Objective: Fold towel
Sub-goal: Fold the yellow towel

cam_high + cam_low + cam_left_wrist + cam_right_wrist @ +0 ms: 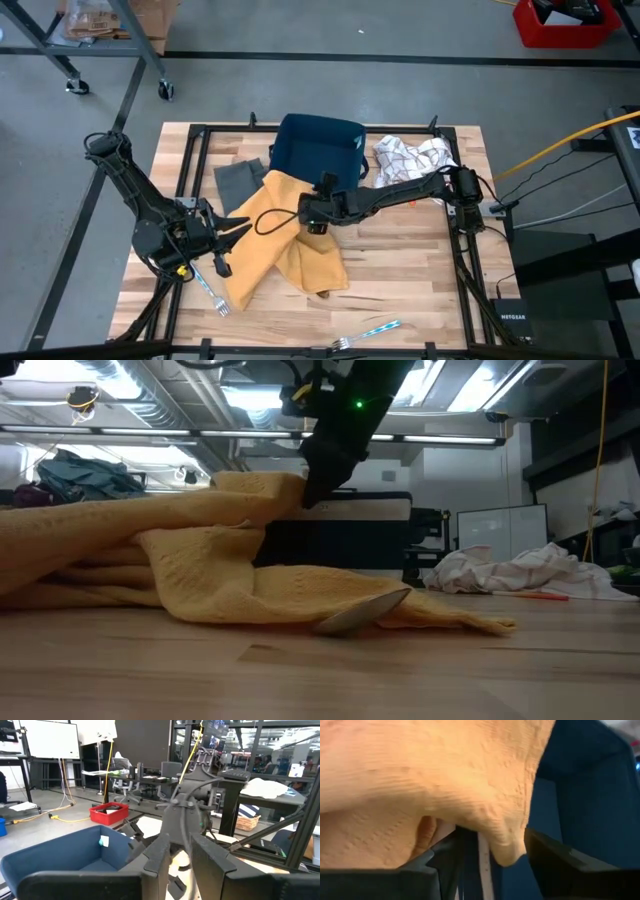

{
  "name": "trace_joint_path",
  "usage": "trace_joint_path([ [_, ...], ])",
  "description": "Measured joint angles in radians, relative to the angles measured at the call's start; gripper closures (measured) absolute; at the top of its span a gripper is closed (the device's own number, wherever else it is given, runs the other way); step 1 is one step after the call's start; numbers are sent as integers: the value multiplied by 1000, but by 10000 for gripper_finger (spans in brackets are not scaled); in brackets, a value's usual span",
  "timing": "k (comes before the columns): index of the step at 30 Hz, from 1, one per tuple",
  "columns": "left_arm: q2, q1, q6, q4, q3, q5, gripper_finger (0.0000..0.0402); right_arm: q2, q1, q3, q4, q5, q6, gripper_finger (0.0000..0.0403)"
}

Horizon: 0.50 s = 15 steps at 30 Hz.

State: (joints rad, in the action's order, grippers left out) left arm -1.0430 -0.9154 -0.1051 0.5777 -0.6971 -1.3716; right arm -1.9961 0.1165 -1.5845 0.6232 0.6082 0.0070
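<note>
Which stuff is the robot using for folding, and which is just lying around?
For the job: yellow towel, right gripper, left gripper.
Just lying about: blue bin, grey cloth, white patterned cloth, two forks.

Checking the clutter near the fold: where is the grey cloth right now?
In the high view the grey cloth lies left of centre, just left of the blue bin and beside the yellow towel.

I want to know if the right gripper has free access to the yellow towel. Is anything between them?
Nothing visible: the right gripper is right at the yellow towel, whose edge hangs between its open fingers.
</note>
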Motion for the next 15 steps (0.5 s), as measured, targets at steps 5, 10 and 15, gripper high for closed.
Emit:
trace_joint_path([
  [5,0,0,-6,0,0,0,331,0,40,0,-2,55,-13,223],
  [10,0,0,-7,0,0,0,331,0,49,0,-2,58,-13,251],
  [15,0,0,-7,0,0,0,331,0,39,0,-2,54,-13,278],
])
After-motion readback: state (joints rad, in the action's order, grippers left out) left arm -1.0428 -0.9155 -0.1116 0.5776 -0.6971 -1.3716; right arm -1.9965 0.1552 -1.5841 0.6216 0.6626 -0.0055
